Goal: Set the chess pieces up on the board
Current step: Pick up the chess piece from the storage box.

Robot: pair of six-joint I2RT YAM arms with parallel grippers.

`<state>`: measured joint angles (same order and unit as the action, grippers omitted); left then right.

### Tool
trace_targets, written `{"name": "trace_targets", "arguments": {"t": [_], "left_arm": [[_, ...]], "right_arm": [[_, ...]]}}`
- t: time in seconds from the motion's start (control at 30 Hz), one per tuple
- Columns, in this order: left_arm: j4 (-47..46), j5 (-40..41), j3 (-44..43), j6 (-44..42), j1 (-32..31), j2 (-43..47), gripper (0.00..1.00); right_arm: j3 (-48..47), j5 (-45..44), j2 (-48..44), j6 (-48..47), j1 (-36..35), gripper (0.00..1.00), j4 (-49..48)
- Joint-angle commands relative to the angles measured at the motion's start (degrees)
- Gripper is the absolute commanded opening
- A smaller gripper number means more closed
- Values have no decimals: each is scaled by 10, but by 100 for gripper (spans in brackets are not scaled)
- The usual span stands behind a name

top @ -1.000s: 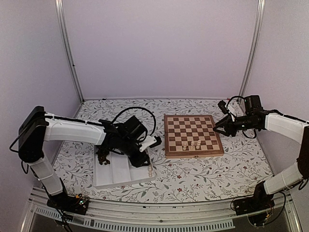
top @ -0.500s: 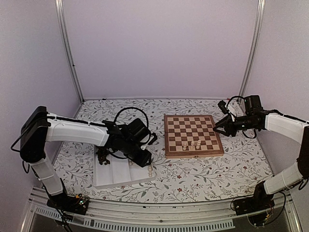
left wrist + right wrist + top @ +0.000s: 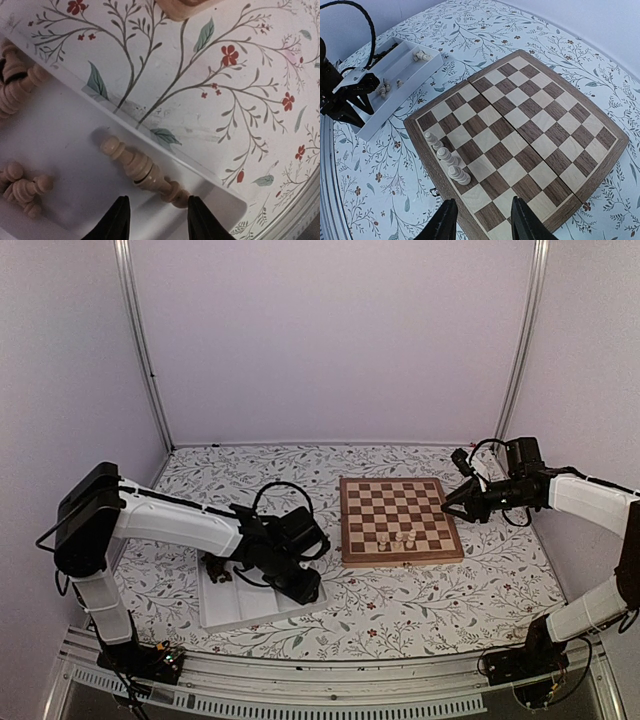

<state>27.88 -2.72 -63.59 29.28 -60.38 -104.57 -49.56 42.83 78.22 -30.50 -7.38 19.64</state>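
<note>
Over the white tray [image 3: 240, 605] at the near left of the desk [image 3: 400, 610]: left end effector [image 3: 157, 214] is down in the tray's right-hand compartment. Jaws stand moderately apart, either side of the head end of a pale cream piece [image 3: 140, 167] lying on its side, diagonal to the jaw line. No squeeze visible, so I read it as not gripped yet.

More cream pieces [image 3: 22, 190] lie loose in the same tray. A clump of dark pieces [image 3: 213, 568] sits in the far-left compartment.

Board [image 3: 400, 520] is right of the tray, well apart from the left end effector. Only three cream pieces [image 3: 447, 156] stand on it, in a short row on its near edge. All other squares are bare, so the task looks to be at an early stage.

Right end effector [image 3: 482, 215] hangs just off the board's right edge, jaws apart and empty.

Step in hand, my read: picking the next cream piece from the tray.

Next move calls for:
- closing on the piece's body, not the tapered end, or it may pivot out
- lifting clear of the tray wall
- righting the piece before setting it on a square beside the row
- placing it without knocking the three already standing
</note>
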Motion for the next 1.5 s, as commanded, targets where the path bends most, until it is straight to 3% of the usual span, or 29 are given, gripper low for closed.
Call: {"name": "trace_targets", "arguments": {"t": [0.0, 0.3, 0.47, 0.83, 1.0, 1.2, 1.47], "left_arm": [[2, 16, -2, 26, -12, 10, 41], [44, 56, -14, 67, -20, -49, 38], [64, 79, -12, 73, -20, -48, 21], [82, 81, -13, -35, -7, 11, 6], [41, 62, 2, -140, 14, 101, 2], [-29, 22, -13, -259, 27, 169, 0], [-192, -70, 8, -319, 55, 188, 0]], "right_arm": [[-13, 14, 4, -4, 1, 40, 6], [-13, 17, 2, -3, 2, 40, 8], [-14, 19, 1, -4, 1, 40, 8], [-27, 39, -9, 14, -8, 39, 10], [-85, 55, 0, 35, -72, 38, 42], [-215, 102, 87, 60, -149, 39, 108], [-357, 172, 220, 148, -236, 44, 156]]}}
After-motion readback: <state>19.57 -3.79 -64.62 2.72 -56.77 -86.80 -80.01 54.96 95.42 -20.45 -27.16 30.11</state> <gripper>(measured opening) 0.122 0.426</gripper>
